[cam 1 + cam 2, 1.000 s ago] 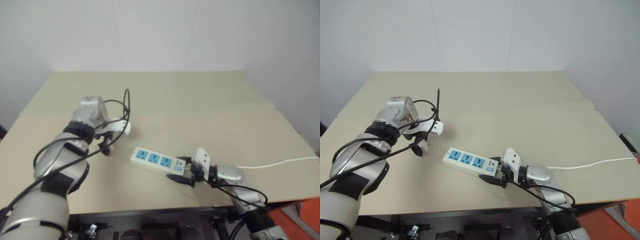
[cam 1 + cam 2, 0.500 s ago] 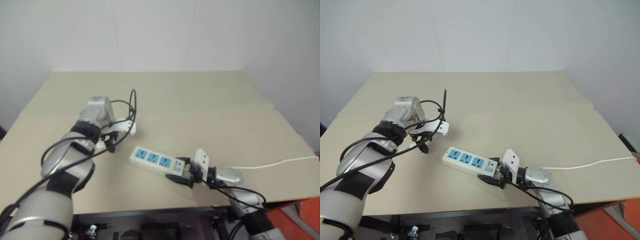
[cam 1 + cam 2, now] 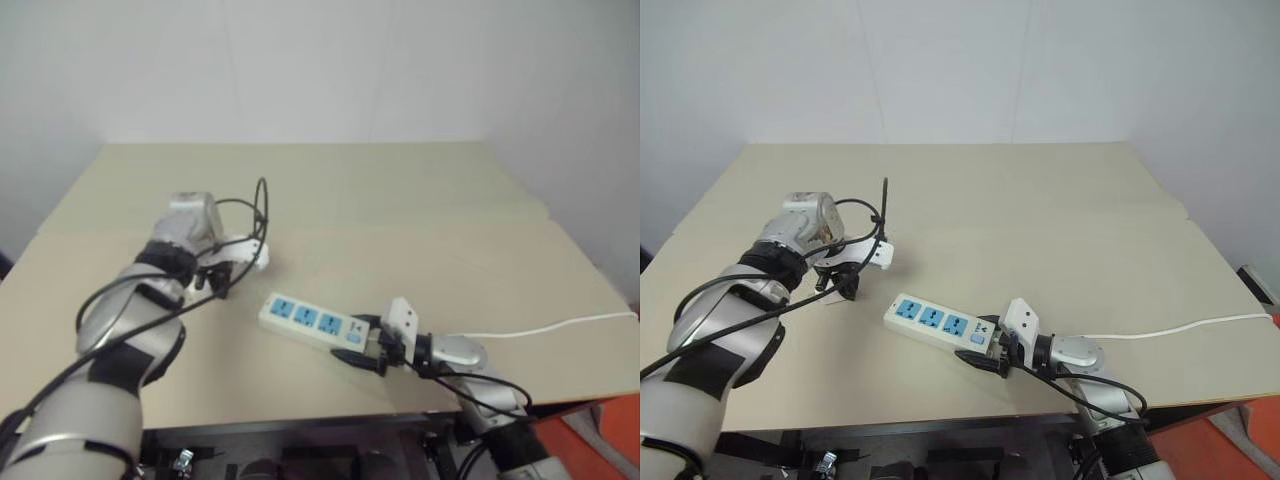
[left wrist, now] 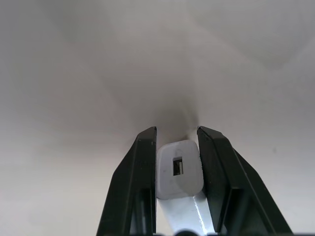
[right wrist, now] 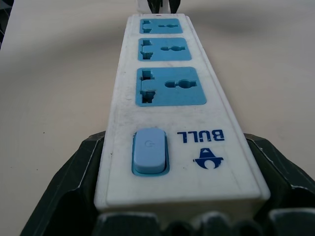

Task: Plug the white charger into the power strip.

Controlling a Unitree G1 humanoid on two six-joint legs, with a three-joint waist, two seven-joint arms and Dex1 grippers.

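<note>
The white charger (image 4: pixel 178 169), a small rounded block with a slot in its face, sits pinched between the two black fingers of my left gripper (image 4: pixel 176 140). This gripper (image 3: pixel 840 282) points down at the tan table (image 3: pixel 1040 220), left of the power strip, and is shut on the charger. The power strip (image 3: pixel 935 322) is a white bar with three blue sockets (image 5: pixel 169 86) lying flat near the table's front edge. My right gripper (image 3: pixel 986 356) is shut around its switch end (image 5: pixel 149 150), one finger on each side.
The strip's thin white cord (image 3: pixel 550 327) runs off to the right along the table's front. A black cable loop (image 3: pixel 878 215) stands up from my left wrist. The table's front edge (image 3: pixel 940 420) lies just below the strip. Open tabletop stretches behind and to the right.
My left gripper's fingers have closed from wide open onto the white charger. The right gripper and the power strip have kept still.
</note>
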